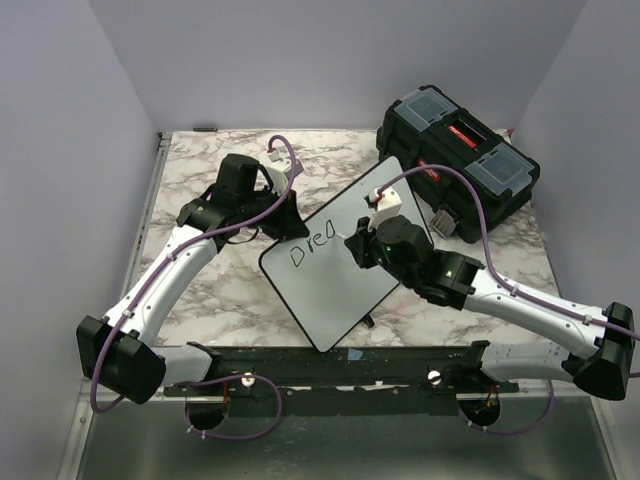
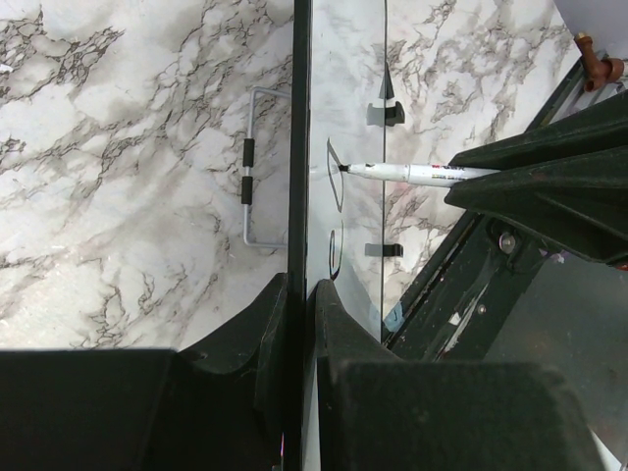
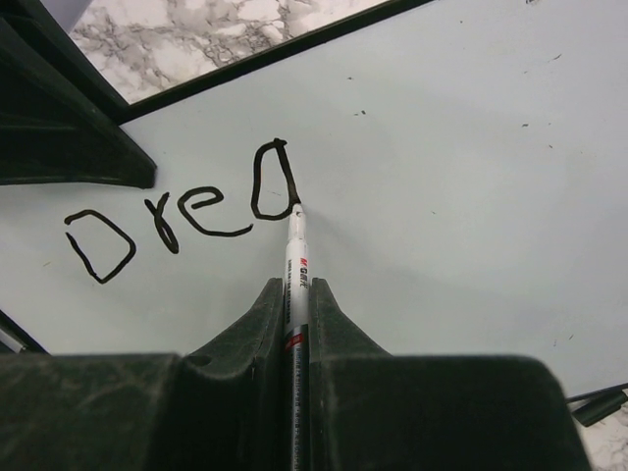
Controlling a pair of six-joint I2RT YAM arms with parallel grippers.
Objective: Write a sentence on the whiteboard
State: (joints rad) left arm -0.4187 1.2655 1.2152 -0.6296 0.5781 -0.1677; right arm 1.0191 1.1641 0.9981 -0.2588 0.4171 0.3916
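The whiteboard point(image 1: 322, 292) lies slanted across the middle of the marble table. My left gripper point(image 1: 283, 226) is shut on its black rim point(image 2: 299, 147) at the upper left edge, one finger on each face point(image 2: 299, 290). My right gripper point(image 1: 366, 250) is over the board, shut on a white marker point(image 3: 296, 263) that runs between its fingers point(image 3: 296, 290). The sentence point(image 3: 186, 211) reads "Drea" in black, also seen in the top view point(image 1: 312, 250). The marker tip touches the board point(image 3: 442, 177) at the lower right of the last letter's loop. From the left wrist the marker point(image 2: 422, 173) shows sideways, tip on the board.
A black toolbox point(image 1: 460, 160) with clear lid compartments stands at the back right, close to the board's far corner. A grey wire bracket point(image 2: 250, 167) sticks out from the board's back. The black base rail point(image 1: 340, 365) runs along the near edge.
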